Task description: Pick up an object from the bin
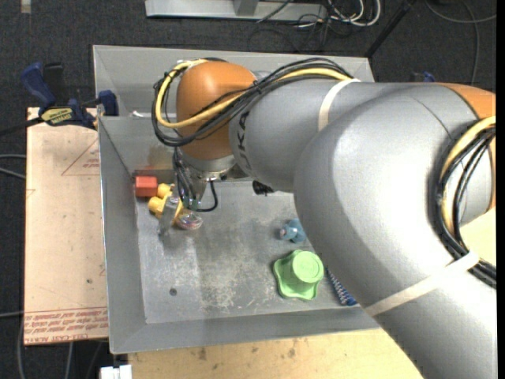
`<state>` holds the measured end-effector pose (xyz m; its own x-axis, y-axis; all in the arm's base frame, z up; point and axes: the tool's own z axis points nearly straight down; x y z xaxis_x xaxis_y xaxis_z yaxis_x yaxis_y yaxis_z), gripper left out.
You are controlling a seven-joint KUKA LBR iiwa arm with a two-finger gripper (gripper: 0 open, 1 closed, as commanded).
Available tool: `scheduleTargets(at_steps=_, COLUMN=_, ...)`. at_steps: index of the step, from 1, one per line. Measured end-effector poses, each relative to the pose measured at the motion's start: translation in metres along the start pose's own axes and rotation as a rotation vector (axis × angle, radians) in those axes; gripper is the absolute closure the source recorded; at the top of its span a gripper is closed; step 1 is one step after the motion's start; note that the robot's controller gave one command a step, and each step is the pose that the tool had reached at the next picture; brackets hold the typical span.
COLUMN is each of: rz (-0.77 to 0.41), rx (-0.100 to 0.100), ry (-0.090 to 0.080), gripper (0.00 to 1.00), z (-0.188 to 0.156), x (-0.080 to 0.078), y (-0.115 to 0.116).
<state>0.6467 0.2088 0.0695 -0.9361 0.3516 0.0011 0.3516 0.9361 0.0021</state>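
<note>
No text, label, brand or number is legible on the bin [122, 243] or the loose things inside.

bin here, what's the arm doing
The robot arm reaches into the grey bin from the right. Its gripper is low at the left side, right by a yellow piece and a small round pale thing, with an orange-red block beside them. Whether it holds anything can't be told. A green lid and a small blue thing lie apart, further right.
</note>
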Motion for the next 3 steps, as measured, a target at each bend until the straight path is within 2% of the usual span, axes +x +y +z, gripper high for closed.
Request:
scheduleTargets(at_steps=1, rz=0.003, rx=0.000, ry=-0.001, gripper=1.00, z=-0.001, x=-0.001, y=-0.002)
scheduleTargets(at_steps=2, rz=-0.037, rx=-0.006, ry=-0.009, gripper=1.00, z=-0.122, x=0.006, y=0.008)
scheduleTargets(at_steps=3, rz=-0.042, rx=-0.006, ry=-0.009, gripper=1.00, z=-0.202, x=0.023, y=0.009)
